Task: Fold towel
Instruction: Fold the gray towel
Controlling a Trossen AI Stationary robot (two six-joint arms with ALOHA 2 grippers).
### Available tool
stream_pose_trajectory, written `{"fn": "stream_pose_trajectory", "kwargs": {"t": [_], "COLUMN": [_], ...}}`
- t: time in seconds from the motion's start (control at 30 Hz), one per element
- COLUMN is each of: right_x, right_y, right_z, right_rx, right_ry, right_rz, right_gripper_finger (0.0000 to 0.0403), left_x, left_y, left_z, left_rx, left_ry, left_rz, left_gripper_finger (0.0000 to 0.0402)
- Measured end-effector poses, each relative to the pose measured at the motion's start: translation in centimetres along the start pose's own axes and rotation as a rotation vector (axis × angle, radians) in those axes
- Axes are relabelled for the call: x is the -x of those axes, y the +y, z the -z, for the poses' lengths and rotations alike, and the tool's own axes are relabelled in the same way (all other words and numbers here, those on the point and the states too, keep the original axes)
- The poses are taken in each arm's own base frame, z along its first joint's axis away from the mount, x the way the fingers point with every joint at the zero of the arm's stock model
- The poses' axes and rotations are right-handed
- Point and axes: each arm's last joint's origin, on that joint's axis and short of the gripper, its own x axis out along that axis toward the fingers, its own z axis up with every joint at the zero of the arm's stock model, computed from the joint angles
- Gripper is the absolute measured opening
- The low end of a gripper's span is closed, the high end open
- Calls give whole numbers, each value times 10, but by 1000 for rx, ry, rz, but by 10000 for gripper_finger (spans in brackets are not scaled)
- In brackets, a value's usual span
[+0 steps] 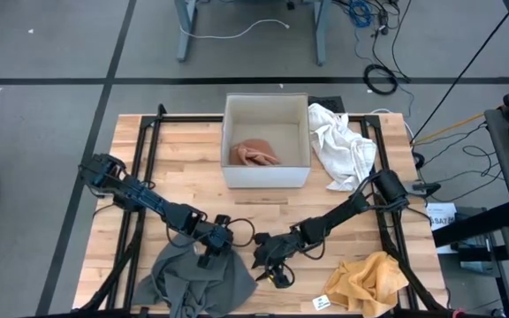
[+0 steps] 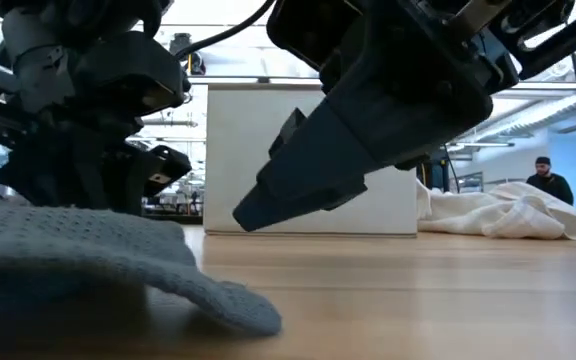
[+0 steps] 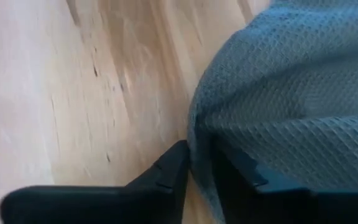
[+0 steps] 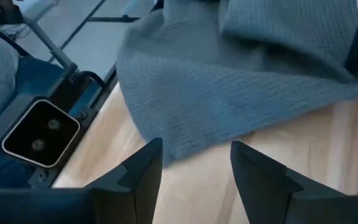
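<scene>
High view shows the grey towel (image 1: 193, 281) bunched in a loose heap at the near edge of the wooden table (image 1: 148, 159), toward the left arm's side. The left gripper (image 1: 212, 250) sits right at the towel's upper edge, and from its own wrist camera I can see its two dark fingers (image 3: 166, 177) drawn close together with the waffle-weave hem (image 3: 197, 137) lying in the narrow gap between them, so it is closing on the cloth's edge but not yet pinching it.

The right gripper (image 1: 272, 265) hovers just beside the towel's right side, not touching it. Its fingers (image 4: 142, 171) stand well apart, with bare wood between them and the towel's edge lying just ahead of the tips.

From table height, the towel (image 2: 118, 260) lies low across the near left with one rounded corner resting on the wood, the right gripper (image 2: 268, 205) slanting down toward it from above.

Farther back stand a white box (image 1: 266, 140) holding a pinkish cloth (image 1: 254, 155), a white cloth (image 1: 343, 146) beside it, and a yellow cloth (image 1: 369, 281) near the front right corner.
</scene>
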Motion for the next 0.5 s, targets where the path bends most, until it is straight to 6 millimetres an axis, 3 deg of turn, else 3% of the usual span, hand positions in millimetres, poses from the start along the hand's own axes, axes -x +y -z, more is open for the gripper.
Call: {"fn": "stream_pose_trajectory", "kwargs": {"t": [0.17, 0.5], "right_x": [0, 0], "right_y": [1, 3], "right_z": [-1, 7], "right_rx": [-36, -163], "right_ry": [-9, 69], "right_rz": [-29, -9], "right_gripper_finger": [178, 178], "left_x": [1, 11], "left_y": [3, 17], "left_z": [-7, -22], "left_rx": [-79, -144], "left_ry": [-29, 74], "left_rz": [-29, -210], "left_gripper_finger": [10, 3]}}
